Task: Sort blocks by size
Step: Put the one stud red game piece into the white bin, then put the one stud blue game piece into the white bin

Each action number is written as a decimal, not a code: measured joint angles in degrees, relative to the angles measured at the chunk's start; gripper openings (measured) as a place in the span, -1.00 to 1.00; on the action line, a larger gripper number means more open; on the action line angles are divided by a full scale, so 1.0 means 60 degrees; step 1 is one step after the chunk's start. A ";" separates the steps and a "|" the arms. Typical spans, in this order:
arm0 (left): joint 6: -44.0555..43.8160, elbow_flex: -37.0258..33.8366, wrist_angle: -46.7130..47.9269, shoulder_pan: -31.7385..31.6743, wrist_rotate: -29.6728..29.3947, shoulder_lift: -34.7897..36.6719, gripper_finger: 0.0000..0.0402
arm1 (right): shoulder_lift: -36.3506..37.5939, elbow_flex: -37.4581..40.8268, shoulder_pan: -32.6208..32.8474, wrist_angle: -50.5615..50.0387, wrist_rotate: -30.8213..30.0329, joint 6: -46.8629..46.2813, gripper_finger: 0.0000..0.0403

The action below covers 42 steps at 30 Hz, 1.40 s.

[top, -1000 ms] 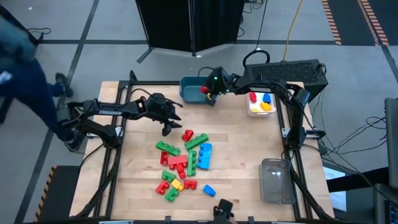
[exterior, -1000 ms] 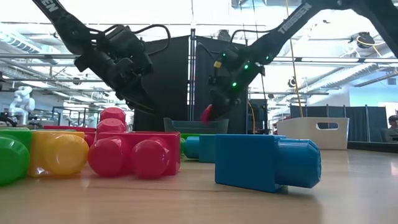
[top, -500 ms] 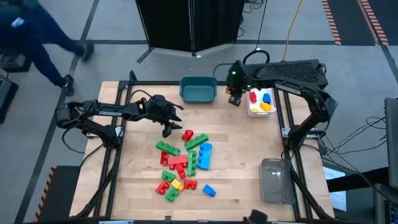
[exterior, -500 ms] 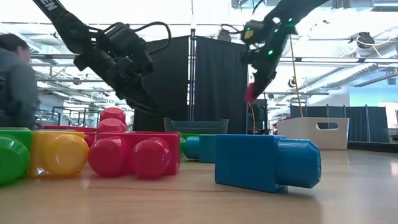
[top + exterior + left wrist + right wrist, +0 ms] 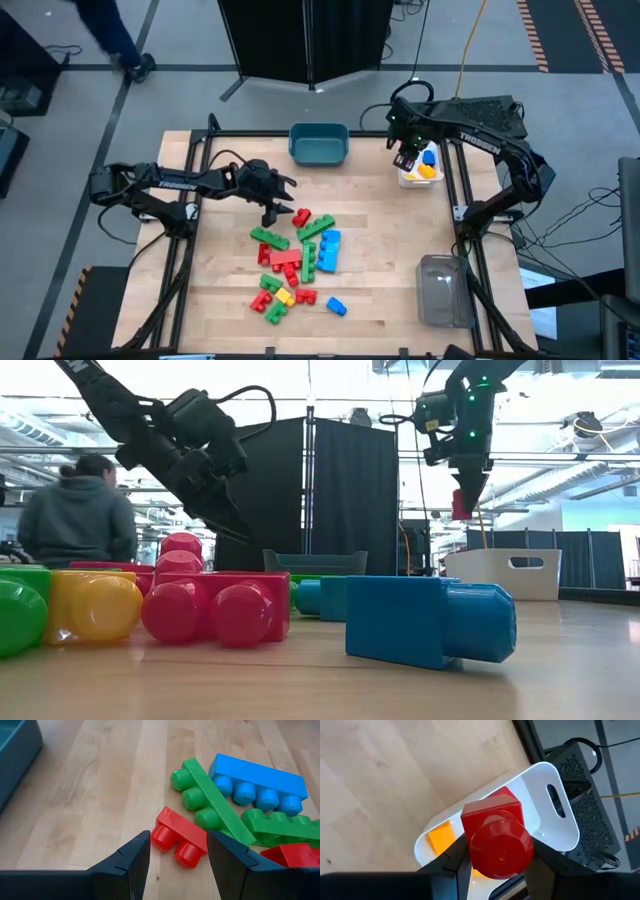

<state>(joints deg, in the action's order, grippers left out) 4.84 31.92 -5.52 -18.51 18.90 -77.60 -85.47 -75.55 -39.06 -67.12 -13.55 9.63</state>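
Bright, even overhead light; soft shadows.

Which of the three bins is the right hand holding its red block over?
The white bin at the table's right rear; the teal bin and clear bin lie elsewhere.

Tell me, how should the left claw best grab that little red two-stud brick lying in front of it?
Probably from above, with the open left gripper pinching the small red brick across its short flat sides; it lies on its side, studs pointing sideways, right up against the green brick.

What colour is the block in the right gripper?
Red: the block in the right gripper shows best in the right wrist view.
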 joint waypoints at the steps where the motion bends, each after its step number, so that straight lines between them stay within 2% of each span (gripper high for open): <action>1: 0.0001 0.0000 0.0000 0.0002 -0.0026 0.0000 -0.13 | 0.0000 0.0000 -0.0018 -0.0005 0.0003 -0.0002 -0.37; 4: -0.0003 0.0000 0.0004 0.0002 -0.0259 0.0000 -0.13 | 0.0000 0.0064 -0.0123 -0.0096 0.0030 -0.0135 -0.37; 9: -0.0003 0.0000 0.0083 0.0002 -0.0314 0.0000 -0.13 | 0.0000 0.0996 -0.0262 -0.0128 -0.0016 -0.0308 -0.37; 18: 0.0006 0.0004 0.0064 0.0002 -0.0838 0.0000 -0.13 | 0.0000 0.2816 -0.0555 0.1545 -0.0014 -0.0011 -0.32; 25: 0.0007 0.0004 -0.0018 0.0051 -0.0885 0.0000 -0.13 | -0.0004 0.2918 -0.0585 0.2241 -0.0017 -0.0061 -0.11; 31: 0.0007 0.0004 0.0017 0.0274 -0.0889 0.0000 -0.13 | 0.0028 0.2918 -0.0585 0.2244 -0.0031 -0.0329 -0.07; 36: 0.0007 0.0009 0.0056 0.0544 -0.0887 0.0004 -0.13 | 0.0575 0.2918 -0.0581 0.2249 -0.0323 -0.0717 -0.11; 42: 0.0082 0.0060 0.0337 0.1105 -0.0886 0.0011 -0.13 | 0.2176 0.2918 -0.0363 0.2258 -0.0212 -0.1016 -0.16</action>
<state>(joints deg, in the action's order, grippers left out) 5.33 32.28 -3.50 -11.88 13.58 -77.54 -72.41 -58.04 -41.23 -53.57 -14.82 3.53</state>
